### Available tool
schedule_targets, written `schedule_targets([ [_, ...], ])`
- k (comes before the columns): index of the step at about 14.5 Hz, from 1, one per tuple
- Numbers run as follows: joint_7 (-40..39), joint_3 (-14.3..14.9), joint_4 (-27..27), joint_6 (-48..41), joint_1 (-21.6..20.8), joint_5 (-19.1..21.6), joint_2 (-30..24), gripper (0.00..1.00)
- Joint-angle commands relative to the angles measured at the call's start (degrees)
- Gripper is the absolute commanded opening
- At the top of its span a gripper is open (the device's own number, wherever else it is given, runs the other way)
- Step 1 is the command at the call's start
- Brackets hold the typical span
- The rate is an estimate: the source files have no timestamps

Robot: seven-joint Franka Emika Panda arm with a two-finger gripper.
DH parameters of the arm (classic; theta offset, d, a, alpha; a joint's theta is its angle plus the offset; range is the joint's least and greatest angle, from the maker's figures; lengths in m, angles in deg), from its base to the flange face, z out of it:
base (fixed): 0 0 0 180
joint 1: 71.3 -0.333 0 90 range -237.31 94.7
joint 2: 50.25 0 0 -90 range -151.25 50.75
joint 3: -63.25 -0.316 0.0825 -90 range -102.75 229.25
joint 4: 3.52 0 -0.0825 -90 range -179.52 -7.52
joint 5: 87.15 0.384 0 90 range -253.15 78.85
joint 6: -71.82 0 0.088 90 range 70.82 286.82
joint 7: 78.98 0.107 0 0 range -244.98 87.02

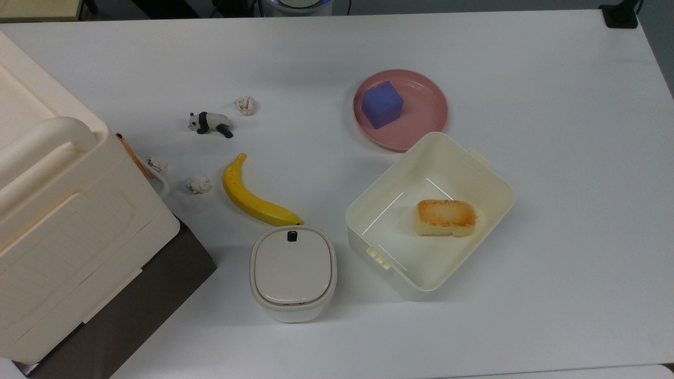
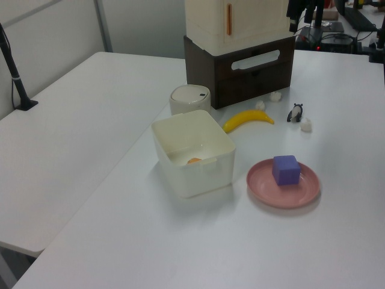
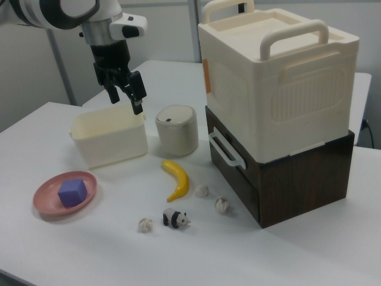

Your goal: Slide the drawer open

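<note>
Before drawer (image 3: 235, 161), shut flush in cabinet (image 3: 297, 179): banana (image 3: 177, 179), panda (image 3: 175, 218), paper wads (image 3: 222, 205). Gripper (image 3: 126, 95) open over tub (image 3: 110, 137), well apart.

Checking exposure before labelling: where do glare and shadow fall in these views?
Top view: thin bright glints inside the open tub, soft shadow beside the lidded bin. Left view: the table looks evenly lit. Right view: the dark cabinet shades the table beside it.
</note>
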Motion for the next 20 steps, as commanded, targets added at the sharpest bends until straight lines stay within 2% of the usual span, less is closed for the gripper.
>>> schedule_targets([
  [1,-0.4,0.2,-0.5,-1.6,-0.4,1.1,-1.0,1.00],
  [20,-1.3,0.2,-0.3,-0.9,-0.4,0.9,0.2,1.00],
])
